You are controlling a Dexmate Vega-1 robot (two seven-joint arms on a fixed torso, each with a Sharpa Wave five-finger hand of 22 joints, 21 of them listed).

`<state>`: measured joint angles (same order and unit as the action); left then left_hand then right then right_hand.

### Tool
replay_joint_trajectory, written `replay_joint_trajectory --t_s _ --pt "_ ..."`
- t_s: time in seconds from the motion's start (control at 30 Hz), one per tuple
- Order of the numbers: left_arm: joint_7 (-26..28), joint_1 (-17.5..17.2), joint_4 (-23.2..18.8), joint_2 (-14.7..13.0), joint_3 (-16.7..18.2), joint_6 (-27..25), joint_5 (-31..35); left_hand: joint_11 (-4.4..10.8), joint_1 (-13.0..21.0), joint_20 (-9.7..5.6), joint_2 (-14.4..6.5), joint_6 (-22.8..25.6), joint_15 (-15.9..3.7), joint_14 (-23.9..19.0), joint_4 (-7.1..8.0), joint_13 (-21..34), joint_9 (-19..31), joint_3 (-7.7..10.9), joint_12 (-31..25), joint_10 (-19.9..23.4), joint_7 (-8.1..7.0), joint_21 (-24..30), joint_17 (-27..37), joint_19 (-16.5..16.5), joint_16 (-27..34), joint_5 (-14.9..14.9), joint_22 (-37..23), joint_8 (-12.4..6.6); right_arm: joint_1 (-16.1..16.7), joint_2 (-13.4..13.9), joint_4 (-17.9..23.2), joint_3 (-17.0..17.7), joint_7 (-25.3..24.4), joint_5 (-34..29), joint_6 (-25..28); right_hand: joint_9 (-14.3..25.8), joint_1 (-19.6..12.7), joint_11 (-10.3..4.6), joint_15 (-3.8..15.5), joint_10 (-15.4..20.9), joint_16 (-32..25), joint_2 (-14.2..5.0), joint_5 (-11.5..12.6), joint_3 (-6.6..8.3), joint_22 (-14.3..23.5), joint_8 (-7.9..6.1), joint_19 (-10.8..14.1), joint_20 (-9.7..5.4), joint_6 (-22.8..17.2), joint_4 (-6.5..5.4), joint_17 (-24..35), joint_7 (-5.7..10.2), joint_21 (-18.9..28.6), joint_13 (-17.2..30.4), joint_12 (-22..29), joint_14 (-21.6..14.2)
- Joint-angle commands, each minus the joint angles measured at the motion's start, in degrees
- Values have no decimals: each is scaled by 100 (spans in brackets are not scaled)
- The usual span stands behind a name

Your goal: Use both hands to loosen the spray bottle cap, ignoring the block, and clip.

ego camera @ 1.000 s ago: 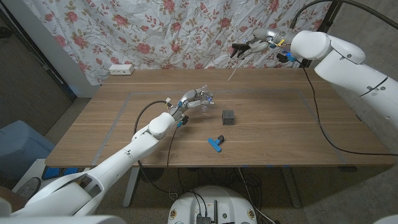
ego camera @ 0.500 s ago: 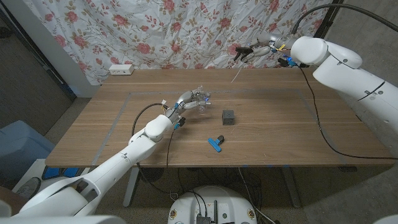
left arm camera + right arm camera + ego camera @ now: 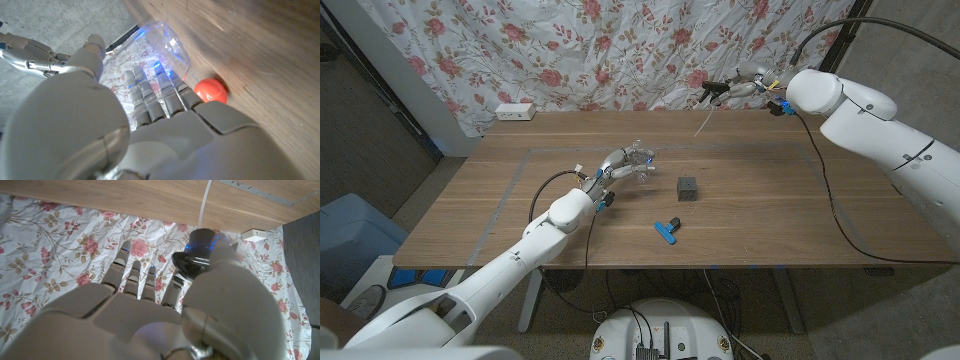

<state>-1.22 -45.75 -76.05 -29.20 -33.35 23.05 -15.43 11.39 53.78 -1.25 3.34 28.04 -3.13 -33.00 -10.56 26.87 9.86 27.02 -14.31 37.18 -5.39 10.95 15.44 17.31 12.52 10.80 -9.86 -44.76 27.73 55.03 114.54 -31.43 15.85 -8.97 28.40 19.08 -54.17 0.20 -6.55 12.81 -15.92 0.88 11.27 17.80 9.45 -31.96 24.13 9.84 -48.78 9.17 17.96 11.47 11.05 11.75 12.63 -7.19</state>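
Observation:
My left hand (image 3: 616, 165) holds the clear spray bottle body (image 3: 640, 160) just over the middle of the table. In the left wrist view the fingers (image 3: 155, 95) wrap the clear bottle (image 3: 170, 47) close to the wood. My right hand (image 3: 745, 80) is raised at the back right and pinches the black spray cap (image 3: 712, 88), with its thin white tube (image 3: 702, 122) hanging free. The right wrist view shows the cap (image 3: 197, 255) between thumb and fingers and the tube (image 3: 205, 202) apart from the bottle.
A dark grey block (image 3: 687, 187) stands just right of the bottle. A blue and black clip (image 3: 666, 230) lies nearer the front edge. A white power strip (image 3: 515, 111) sits at the back left. A small red round thing (image 3: 210, 90) shows beside the bottle.
My right hand has shifted slightly right and lower with the cap and tube. The left hand has carried the bottle a little to the left.

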Motion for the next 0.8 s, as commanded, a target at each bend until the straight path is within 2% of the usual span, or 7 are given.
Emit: replay_joint_trajectory --t_s 0.03,0.3,0.47,0.8 --pt "-154 -141 -2 -43 46 14 -221 21 -516 5 -575 3 -723 74 11 -56 0 -18 55 -74 -47 -19 -32 -65 -25 1 -11 99 196 -30 -16 34 -271 146 100 24 -66 1 -1 33 -21 -99 36 49 22 -35 21 -28 -18 -4 16 16 -22 -6 -12 -44" --pt "-273 -194 33 -71 27 -10 -301 39 -494 9 -560 -50 -723 190 38 -150 5 -60 116 -156 -94 -34 -80 -153 -53 -7 -9 264 356 -62 -106 93 -506 300 116 29 -65 4 7 48 -25 -95 38 46 22 -39 25 -32 9 -4 16 19 -21 -6 -14 -56" --pt "-301 -200 106 -42 20 19 -329 45 -531 127 -540 -107 -693 329 71 -245 10 -127 170 -249 -120 -62 -126 -328 -80 -15 -10 439 443 -69 -137 131 -634 402 131 22 -65 -10 5 62 -28 -96 39 44 22 -38 43 -29 23 -5 17 17 -15 -5 -16 -67" --pt "-338 -193 267 9 11 96 -358 52 -515 108 -533 -97 -697 380 65 -310 14 -154 186 -276 -148 -61 -166 -412 -84 -12 -9 539 613 11 -140 219 -780 623 85 1 -68 -9 20 78 -39 -113 44 48 22 -32 61 -6 41 -10 20 18 -11 -5 -21 -93"
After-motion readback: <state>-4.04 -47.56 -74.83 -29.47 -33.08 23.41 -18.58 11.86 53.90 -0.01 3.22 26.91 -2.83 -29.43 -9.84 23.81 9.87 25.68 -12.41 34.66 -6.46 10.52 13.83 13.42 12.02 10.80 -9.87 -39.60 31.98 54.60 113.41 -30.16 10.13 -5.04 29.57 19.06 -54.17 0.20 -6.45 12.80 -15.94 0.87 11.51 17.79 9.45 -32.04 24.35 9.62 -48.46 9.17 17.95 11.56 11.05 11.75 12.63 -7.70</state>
